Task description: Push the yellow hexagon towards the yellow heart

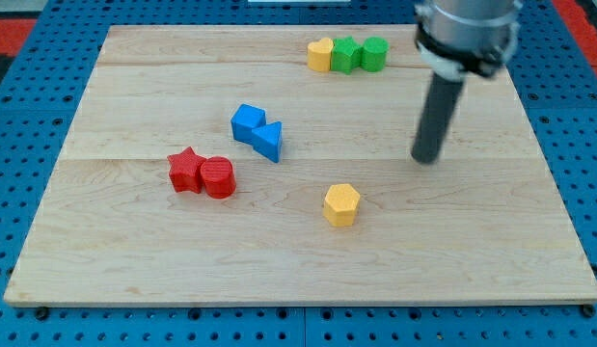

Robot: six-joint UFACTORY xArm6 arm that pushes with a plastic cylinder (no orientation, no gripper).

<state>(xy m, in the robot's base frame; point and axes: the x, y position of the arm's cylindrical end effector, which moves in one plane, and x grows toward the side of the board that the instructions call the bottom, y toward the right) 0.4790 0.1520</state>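
Observation:
The yellow hexagon lies on the wooden board a little below the middle. The yellow heart lies near the view's top edge of the board, touching a green block on its right. My tip rests on the board to the right of and slightly above the hexagon, well apart from it. The rod rises from the tip toward the view's top right.
Two green blocks stand in a row right of the heart. A blue block and a blue triangle touch at centre left. A red star and a red cylinder touch at the left.

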